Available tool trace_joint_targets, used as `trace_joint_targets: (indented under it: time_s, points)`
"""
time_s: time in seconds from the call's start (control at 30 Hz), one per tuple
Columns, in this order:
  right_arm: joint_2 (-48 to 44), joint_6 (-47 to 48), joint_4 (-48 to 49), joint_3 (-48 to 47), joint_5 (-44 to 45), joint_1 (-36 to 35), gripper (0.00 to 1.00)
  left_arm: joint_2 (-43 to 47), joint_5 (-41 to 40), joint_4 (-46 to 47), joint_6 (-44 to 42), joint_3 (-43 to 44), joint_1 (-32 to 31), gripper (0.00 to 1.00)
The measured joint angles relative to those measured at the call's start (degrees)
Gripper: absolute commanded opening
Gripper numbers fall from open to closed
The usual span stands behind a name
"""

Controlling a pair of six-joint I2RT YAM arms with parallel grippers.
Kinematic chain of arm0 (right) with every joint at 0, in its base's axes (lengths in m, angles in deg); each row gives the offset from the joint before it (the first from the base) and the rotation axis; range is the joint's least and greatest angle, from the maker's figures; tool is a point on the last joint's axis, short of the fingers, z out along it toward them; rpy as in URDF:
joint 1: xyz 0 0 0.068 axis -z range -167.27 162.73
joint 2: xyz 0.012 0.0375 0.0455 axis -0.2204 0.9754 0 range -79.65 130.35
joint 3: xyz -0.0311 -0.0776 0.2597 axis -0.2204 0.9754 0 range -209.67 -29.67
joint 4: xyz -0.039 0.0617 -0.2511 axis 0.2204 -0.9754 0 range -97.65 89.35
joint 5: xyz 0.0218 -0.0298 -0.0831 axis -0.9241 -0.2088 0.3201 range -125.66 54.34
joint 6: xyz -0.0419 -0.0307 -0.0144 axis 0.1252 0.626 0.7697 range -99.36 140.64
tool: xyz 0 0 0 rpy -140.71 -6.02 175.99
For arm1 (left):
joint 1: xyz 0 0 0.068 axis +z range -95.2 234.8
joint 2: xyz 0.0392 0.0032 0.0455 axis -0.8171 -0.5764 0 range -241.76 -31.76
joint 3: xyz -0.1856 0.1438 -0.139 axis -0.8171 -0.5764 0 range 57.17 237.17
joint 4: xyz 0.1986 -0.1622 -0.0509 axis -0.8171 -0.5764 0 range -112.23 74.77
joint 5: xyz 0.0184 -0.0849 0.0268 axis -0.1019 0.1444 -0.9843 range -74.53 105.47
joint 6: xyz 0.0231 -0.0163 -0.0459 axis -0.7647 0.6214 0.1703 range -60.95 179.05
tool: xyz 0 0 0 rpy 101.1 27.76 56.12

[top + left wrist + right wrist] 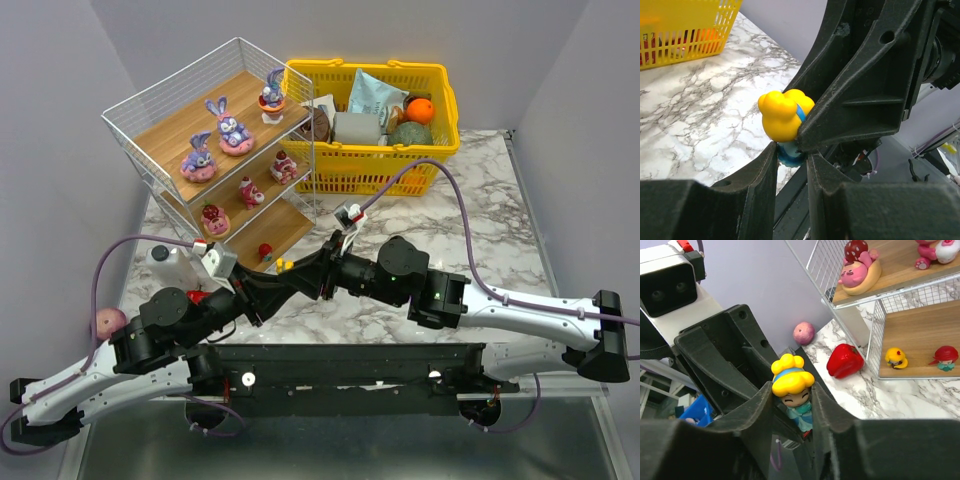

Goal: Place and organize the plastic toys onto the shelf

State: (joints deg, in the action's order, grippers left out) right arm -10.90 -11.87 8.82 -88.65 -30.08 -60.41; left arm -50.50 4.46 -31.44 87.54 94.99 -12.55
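L gripper (791, 156) is closed tight on the blue base of a small figurine (782, 117) w/ yellow hair and a blue dress. Its two fingers pinch the base from both sides. R gripper (792, 390) meets it from the opposite side. Its fingers stand partly closed, one at each side of the yellow head, and they touch it, so both grippers have the same figurine at once. The two grippers are tip to tip above the table (480, 220), approx. in the middle btw. the arms and in front of the lowest board of the shelf (190, 125). The figurine is not on the shelf. In the top view its yellow hair shows beside the gripper tips.

The shelf stands at the back left, just beside the yellow basket (440, 140).
- Top board: 3 purple bunnies (232, 128) on pink rings, in a diagonal row.
- Middle board: 3 pink-red figures (250, 190), also in a row.
- Bottom board: a red-haired figure (945, 357) and a small yellow figure (896, 357), a bit apart, near the front edge of the board.

On the table by the foot of the shelf lies a red pepper (845, 360). A white bottle (165, 265) is near it, and a pink ball (803, 332) sits further out, at the table's left edge. The basket holds packets and an orange fruit.
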Motion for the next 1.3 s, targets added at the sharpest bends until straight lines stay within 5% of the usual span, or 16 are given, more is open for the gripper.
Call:
trace_joint_targets:
  time_s: [0.1,0.33,0.43,0.7,0.93,1.3]
  points:
    - [0.00,-0.44,-0.15,0.00,0.92,-0.04,0.18,0.00,-0.11,-0.11,-0.04,0.02,0.00,0.00]
    - [0.00,-0.42,-0.11,0.02,2.51,-0.28,0.01,0.37,-0.55,-1.44,-0.35,0.52,0.00,0.78]
    - [-0.28,0.00,1.22,0.98,5.40,-0.33,0.01,1.36,-1.31,-3.63,0.17,1.29,0.00,0.91]
    - [-0.39,4.63,8.15,8.92,17.86,-0.31,0.01,9.31,-5.35,-10.99,0.72,4.17,0.00,0.93]
    - [8.79,12.92,24.06,14.14,25.38,-0.24,0.01,14.01,-9.79,-15.28,0.87,6.86,0.00,0.93]
    - [28.79,16.76,46.64,16.72,23.30,6.64,0.01,16.24,-12.90,-20.28,0.85,6.62,0.00,0.93]
